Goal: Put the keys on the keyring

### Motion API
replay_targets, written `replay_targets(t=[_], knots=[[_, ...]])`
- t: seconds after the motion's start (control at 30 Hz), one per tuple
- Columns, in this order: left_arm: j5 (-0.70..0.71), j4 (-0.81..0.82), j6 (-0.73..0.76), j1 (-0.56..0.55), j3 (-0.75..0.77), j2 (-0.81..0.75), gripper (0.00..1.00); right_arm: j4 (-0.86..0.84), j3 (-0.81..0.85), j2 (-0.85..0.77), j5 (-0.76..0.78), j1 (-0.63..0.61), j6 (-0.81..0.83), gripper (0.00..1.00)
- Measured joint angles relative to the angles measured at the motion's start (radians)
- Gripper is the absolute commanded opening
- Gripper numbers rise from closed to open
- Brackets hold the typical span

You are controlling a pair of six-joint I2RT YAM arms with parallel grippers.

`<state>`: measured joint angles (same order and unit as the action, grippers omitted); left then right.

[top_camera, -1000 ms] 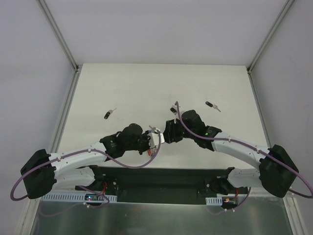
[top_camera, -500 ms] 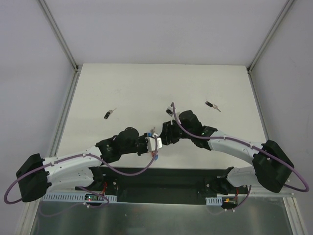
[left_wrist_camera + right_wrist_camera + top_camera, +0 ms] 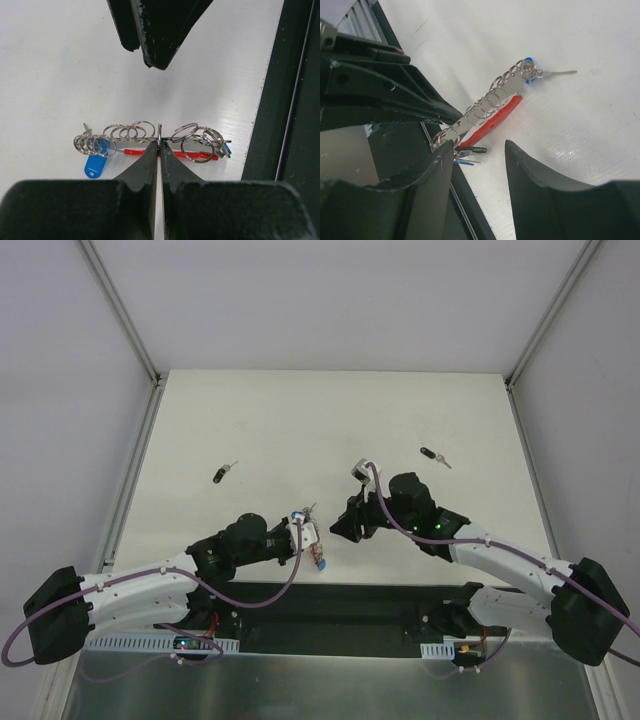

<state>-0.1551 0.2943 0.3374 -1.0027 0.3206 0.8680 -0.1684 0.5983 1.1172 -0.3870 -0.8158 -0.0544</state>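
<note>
My left gripper (image 3: 300,537) is shut on the keyring (image 3: 135,134), pinching its grey metal bar edge-on well above the table near the front edge. The keyring carries several small split rings, a red band (image 3: 142,152) and a blue tag (image 3: 94,165). In the right wrist view the keyring (image 3: 485,107) slants up to the right, with a black-headed key (image 3: 476,149) hanging at its lower end. My right gripper (image 3: 477,156) is open and empty, close to the keyring's right side (image 3: 341,527). Two loose keys lie on the table, one at the left (image 3: 224,473) and one at the right (image 3: 434,455).
The white table (image 3: 300,420) has metal rails along its left and right sides. A black strip (image 3: 292,100) runs along the front edge right beside the keyring. My right gripper's fingers (image 3: 155,30) show at the top of the left wrist view.
My right gripper has drawn back a little from the keyring. My left arm has shifted nearer the front edge, still holding the keyring.
</note>
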Motion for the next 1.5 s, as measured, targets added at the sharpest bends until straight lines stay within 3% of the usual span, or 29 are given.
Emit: replay_targets(t=[0.37, 0.6, 0.97, 1.03, 1.2, 1.5], knots=[[-0.040, 0.087, -0.079, 0.000, -0.045, -0.032, 0.00, -0.014, -0.039, -0.072, -0.048, 0.000, 0.155, 0.47], [-0.078, 0.176, -0.154, 0.009, -0.121, -0.036, 0.00, 0.016, -0.039, -0.135, -0.006, 0.004, 0.201, 0.58], [-0.289, 0.365, -0.294, 0.201, -0.232, -0.046, 0.00, 0.071, -0.037, -0.182, 0.062, 0.013, 0.254, 0.59], [-0.312, 0.385, -0.301, 0.214, -0.239, -0.045, 0.00, 0.085, -0.034, -0.182, 0.078, 0.015, 0.257, 0.76], [-0.363, 0.459, -0.320, 0.256, -0.262, -0.027, 0.00, 0.159, 0.018, -0.173, 0.145, 0.048, 0.262, 0.98], [-0.452, 0.576, -0.327, 0.332, -0.271, 0.080, 0.00, 0.288, 0.107, -0.144, 0.307, 0.291, 0.197, 0.97]])
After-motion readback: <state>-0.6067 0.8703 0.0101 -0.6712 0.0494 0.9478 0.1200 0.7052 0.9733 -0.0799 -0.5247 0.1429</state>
